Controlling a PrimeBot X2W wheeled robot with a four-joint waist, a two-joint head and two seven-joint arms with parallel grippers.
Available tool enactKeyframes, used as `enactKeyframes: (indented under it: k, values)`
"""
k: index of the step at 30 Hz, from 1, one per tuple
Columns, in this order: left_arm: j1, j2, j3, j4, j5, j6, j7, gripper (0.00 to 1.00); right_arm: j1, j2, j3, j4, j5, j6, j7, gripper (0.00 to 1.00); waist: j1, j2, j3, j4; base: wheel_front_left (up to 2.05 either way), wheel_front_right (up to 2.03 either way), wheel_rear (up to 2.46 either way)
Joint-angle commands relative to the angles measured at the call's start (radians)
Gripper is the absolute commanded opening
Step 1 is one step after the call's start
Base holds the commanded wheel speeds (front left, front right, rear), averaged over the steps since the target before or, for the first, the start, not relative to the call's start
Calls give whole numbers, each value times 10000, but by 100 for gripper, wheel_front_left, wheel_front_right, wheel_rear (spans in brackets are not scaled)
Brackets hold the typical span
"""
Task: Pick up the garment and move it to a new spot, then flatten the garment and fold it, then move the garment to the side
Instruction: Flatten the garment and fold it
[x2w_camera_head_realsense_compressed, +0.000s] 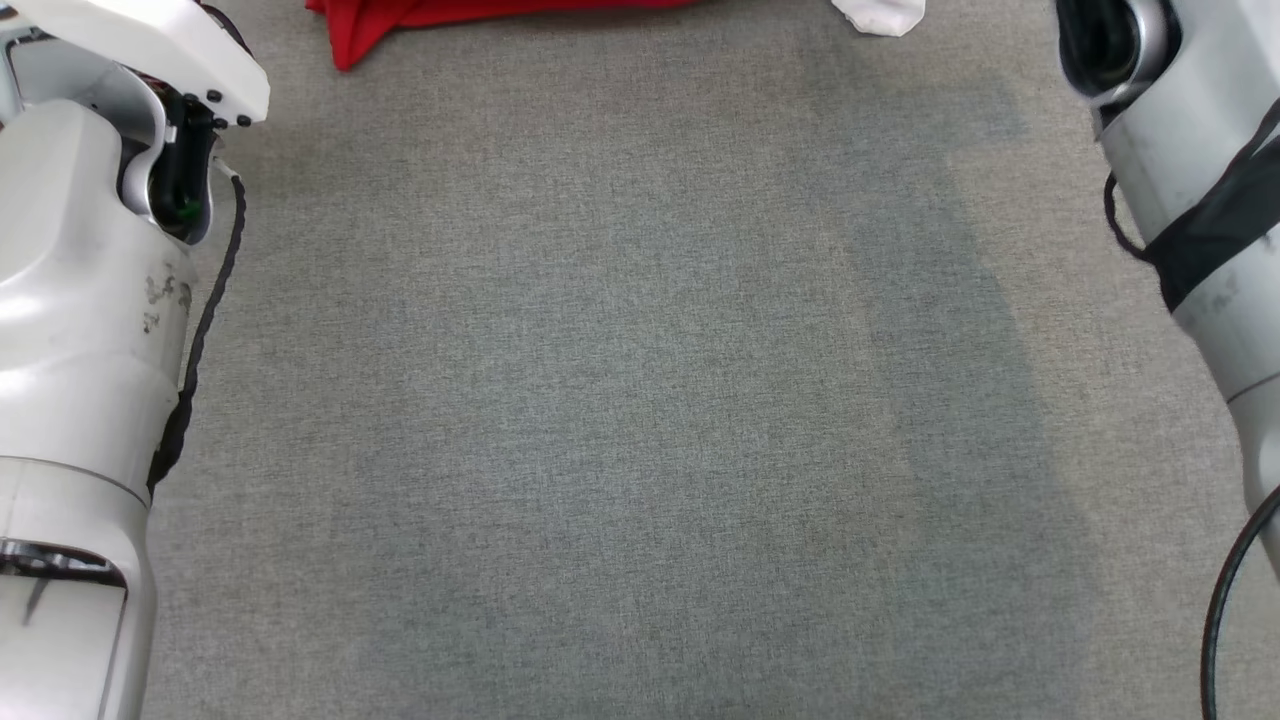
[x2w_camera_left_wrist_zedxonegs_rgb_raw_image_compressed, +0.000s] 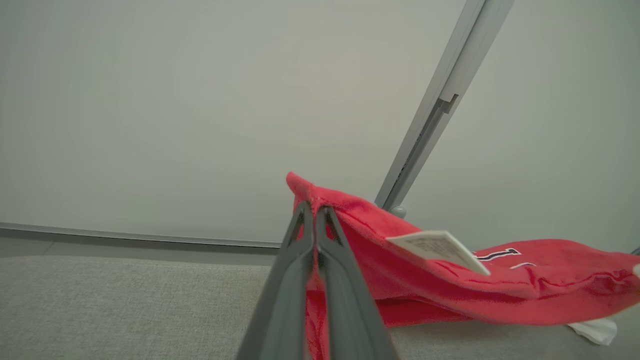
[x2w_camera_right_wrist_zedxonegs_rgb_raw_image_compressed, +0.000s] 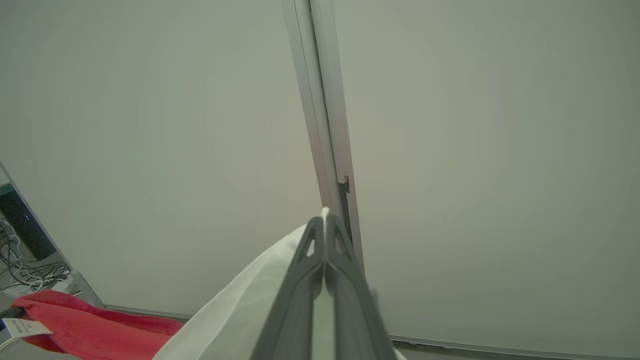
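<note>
The garment (x2w_camera_head_realsense_compressed: 400, 20) is red with a white part (x2w_camera_head_realsense_compressed: 880, 15) and is held up between my two grippers at the far edge of the grey surface, mostly cut off by the top of the head view. In the left wrist view my left gripper (x2w_camera_left_wrist_zedxonegs_rgb_raw_image_compressed: 315, 212) is shut on a raised red edge of the garment (x2w_camera_left_wrist_zedxonegs_rgb_raw_image_compressed: 450, 285), which carries a white label (x2w_camera_left_wrist_zedxonegs_rgb_raw_image_compressed: 440, 247) and dark lettering. In the right wrist view my right gripper (x2w_camera_right_wrist_zedxonegs_rgb_raw_image_compressed: 325, 225) is shut on the white fabric (x2w_camera_right_wrist_zedxonegs_rgb_raw_image_compressed: 240, 310), lifted off the surface; the red part (x2w_camera_right_wrist_zedxonegs_rgb_raw_image_compressed: 85, 325) is at lower left.
Grey fabric-covered surface (x2w_camera_head_realsense_compressed: 640, 400) spreads wide between my pale forearms (x2w_camera_head_realsense_compressed: 80, 300) (x2w_camera_head_realsense_compressed: 1200, 200). A pale wall with a vertical metal rail (x2w_camera_right_wrist_zedxonegs_rgb_raw_image_compressed: 320, 125) stands behind. Cables and a dark device (x2w_camera_right_wrist_zedxonegs_rgb_raw_image_compressed: 20, 250) sit off the surface's far left.
</note>
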Motion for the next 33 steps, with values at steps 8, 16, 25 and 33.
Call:
enactKeyframes:
  k: [8,16,25,33]
  values:
    - [1699,-76,-295,-567,-631,-63,-516,0,2562,-566,347,-1648,1181,-1,-588,0,0,0,-710,-15,0,0,0]
    - [4788,299,424,-2745,-531,-65,-540,0,6866,-1273,-927,-4813,549,-1,-573,0,0,0,-1692,-113,0,0,0]
    - [8938,285,1229,-5896,530,374,-531,0,12107,-1127,-2560,-7814,-45,-1,-504,0,0,0,-2849,-115,0,0,0]
    - [12135,617,1359,-8586,538,1332,2,0,15180,-696,-3744,-10159,-905,-1,1369,0,0,0,-3809,-240,0,0,0]
